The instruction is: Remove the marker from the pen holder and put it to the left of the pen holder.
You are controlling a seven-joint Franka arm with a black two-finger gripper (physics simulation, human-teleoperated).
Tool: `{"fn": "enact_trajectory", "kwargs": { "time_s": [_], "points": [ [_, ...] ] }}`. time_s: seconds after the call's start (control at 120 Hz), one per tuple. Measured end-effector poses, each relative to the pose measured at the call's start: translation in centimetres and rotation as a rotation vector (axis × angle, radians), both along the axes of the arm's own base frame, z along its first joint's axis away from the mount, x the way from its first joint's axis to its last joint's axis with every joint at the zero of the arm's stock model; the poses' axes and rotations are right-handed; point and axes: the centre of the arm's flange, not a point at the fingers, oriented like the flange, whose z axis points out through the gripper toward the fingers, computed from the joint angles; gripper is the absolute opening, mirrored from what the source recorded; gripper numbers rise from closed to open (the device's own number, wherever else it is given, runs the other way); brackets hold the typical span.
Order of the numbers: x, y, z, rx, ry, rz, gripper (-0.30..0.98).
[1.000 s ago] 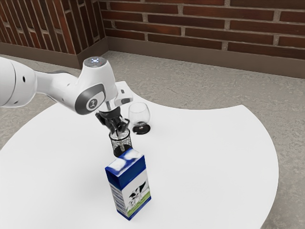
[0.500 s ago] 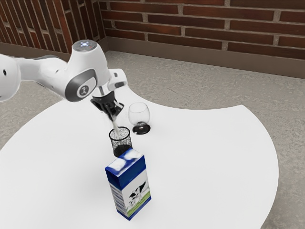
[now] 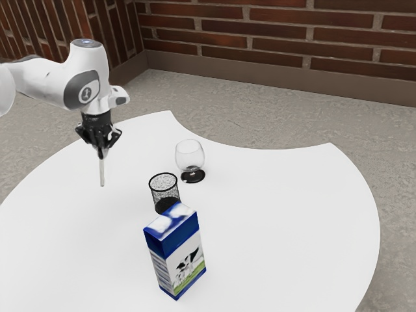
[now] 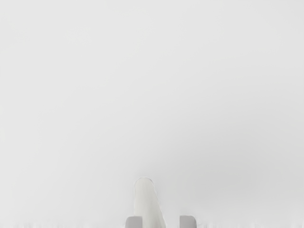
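1. The marker (image 3: pixel 101 170) hung nearly upright, outside the pen holder (image 3: pixel 165 192) and well apart from it, toward the exterior view's left.
2. The gripper (image 3: pixel 101 153) was clamped on the marker near its upper end, leaving most of the pale barrel projecting below.
3. The barrel looked slim, straight and smooth: probably light and stiff, needing only modest pressure, though a glancing bump could have swivelled it in so high a grip.
4. That upper hold suited lifting from the pen holder; for laying the marker flat, a mid-barrel hold would have balanced better.
5. Whether its tip touched the tabletop (image 3: pixel 279 214) was unclear. The next move likely called for a gentle lowering and a soft release, since a round barrel could have rolled toward the pen holder.
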Motion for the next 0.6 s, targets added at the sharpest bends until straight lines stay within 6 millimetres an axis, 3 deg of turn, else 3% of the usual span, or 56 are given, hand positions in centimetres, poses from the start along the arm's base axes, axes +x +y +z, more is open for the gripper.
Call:
{"fn": "enact_trajectory", "kwargs": {
  "time_s": [0.067, 0.167, 0.283, 0.4, 0.55, 0.6],
  "points": [
    [1.4, -0.2, -2.4, -0.032, 0.079, 0.006, -0.1],
    [5.2, -1.0, -4.9, -0.072, 0.142, -0.006, -0.1],
    [7.2, -0.8, -7.0, -0.098, 0.198, -0.012, -0.1],
    [7.7, -0.5, -8.5, -0.11, 0.243, -0.024, -0.09],
    [7.7, -0.6, -8.4, -0.134, 0.263, -0.052, 0.24],
    [7.5, -0.8, -7.5, -0.134, 0.259, -0.063, 0.34]
  ]
}}
